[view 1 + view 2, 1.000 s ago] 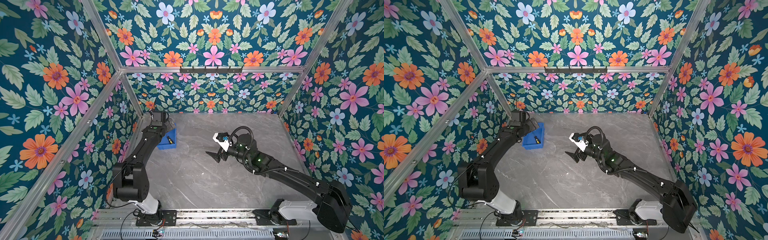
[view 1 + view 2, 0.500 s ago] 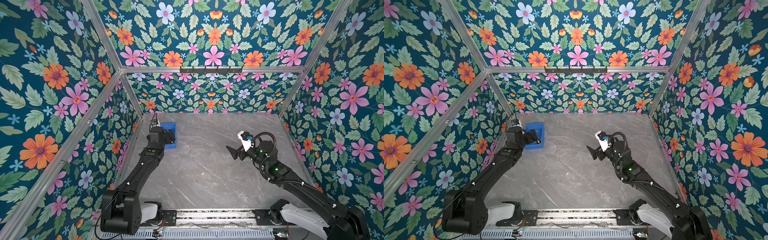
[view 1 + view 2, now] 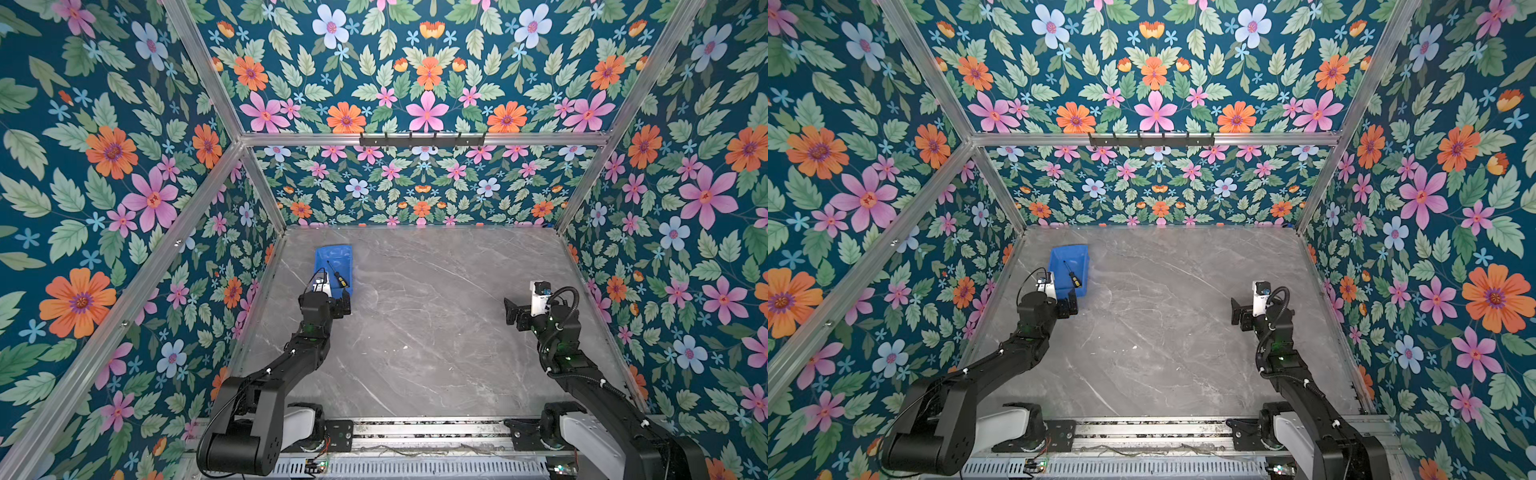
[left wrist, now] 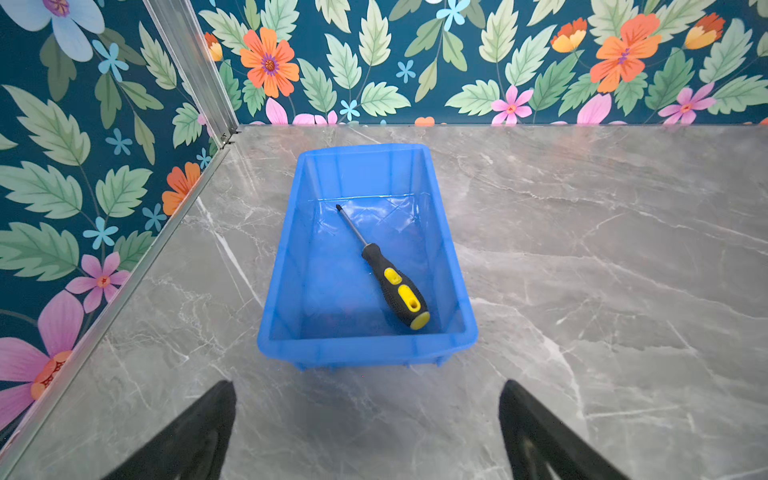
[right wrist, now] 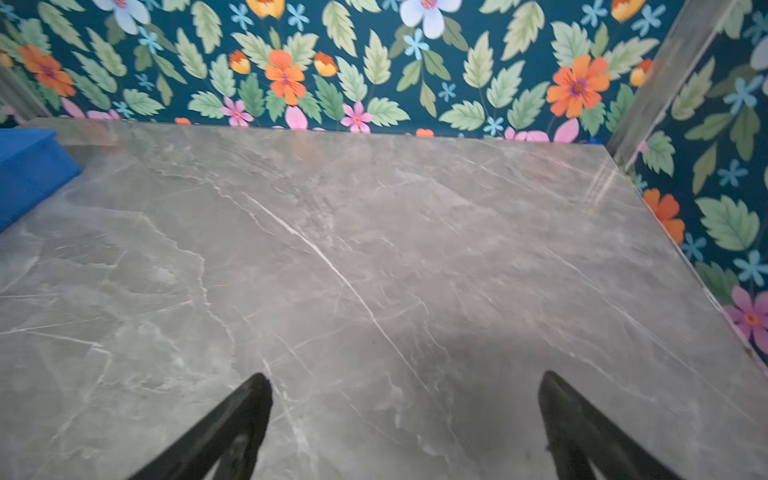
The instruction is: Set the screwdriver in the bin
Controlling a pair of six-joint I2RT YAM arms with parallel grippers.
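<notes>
Seen from the left wrist, the left tool [image 4: 368, 386] hangs just short of the bin, its two dark fingers spread wide with nothing between them except bare grey marble desk [image 4: 602, 270]. Directly ahead of the tool, a small strip of desk away, stands the blue bin [image 4: 365, 349], its near wall facing the fingers and its long sides running away from them. Inside, the screwdriver [image 4: 384, 270] lies flat on the bin floor, touching no tool. Its yellow end cap sits closest to the tool, near the near wall, and its thin shaft angles away towards the far wall, with the tip stopping short of it. Beyond the bin there is more bare desk, then the flowered wall. In a top view the right tool [image 3: 510, 309] hovers over bare desk well apart from the bin, and its wrist view shows its fingers spread and empty too. The task looks complete: the screwdriver is wholly in the bin and released. Seemingly all that is left is for the arms to draw clear.
</notes>
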